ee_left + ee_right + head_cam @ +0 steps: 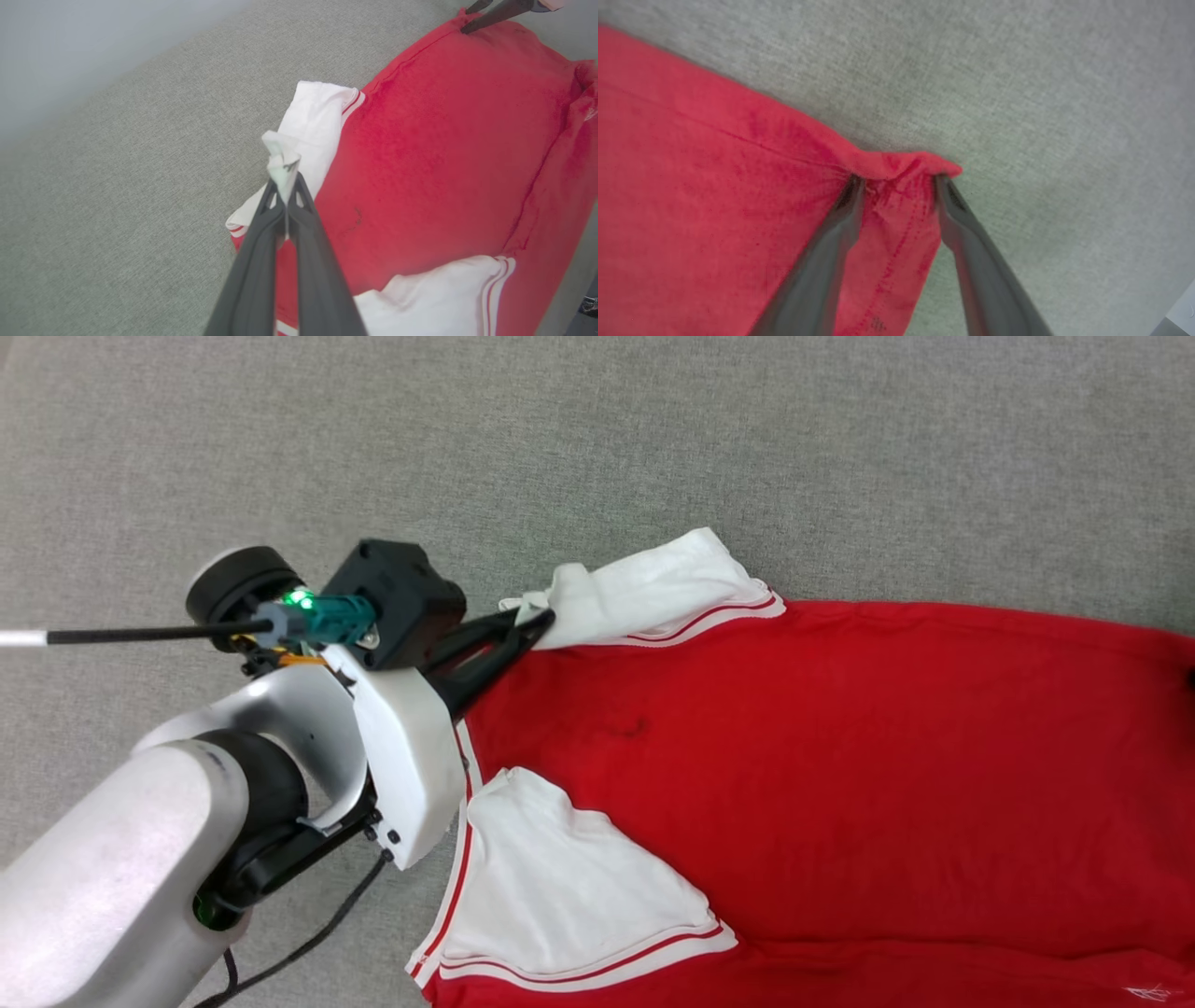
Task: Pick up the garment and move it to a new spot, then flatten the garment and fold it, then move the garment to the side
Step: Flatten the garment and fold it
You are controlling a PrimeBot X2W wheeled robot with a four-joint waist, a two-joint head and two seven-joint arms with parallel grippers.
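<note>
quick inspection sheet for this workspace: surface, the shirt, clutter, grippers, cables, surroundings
surface: grey woven fabric, flat
job's things: garment lies spread out, one white sleeve folded onto the red body
clutter: nothing seen
grippers: left gripper shut on a pinch of the other white sleeve; right gripper open, fingers astride a bunched red hem corner
cables: black cable hangs under the left arm
surroundings: pale blurred area beyond the surface edge

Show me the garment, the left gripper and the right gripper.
garment [840,756], head view: red body.
left gripper [284,186], left wrist view: between its fingertips.
right gripper [897,182], right wrist view: between its fingertips.
</note>
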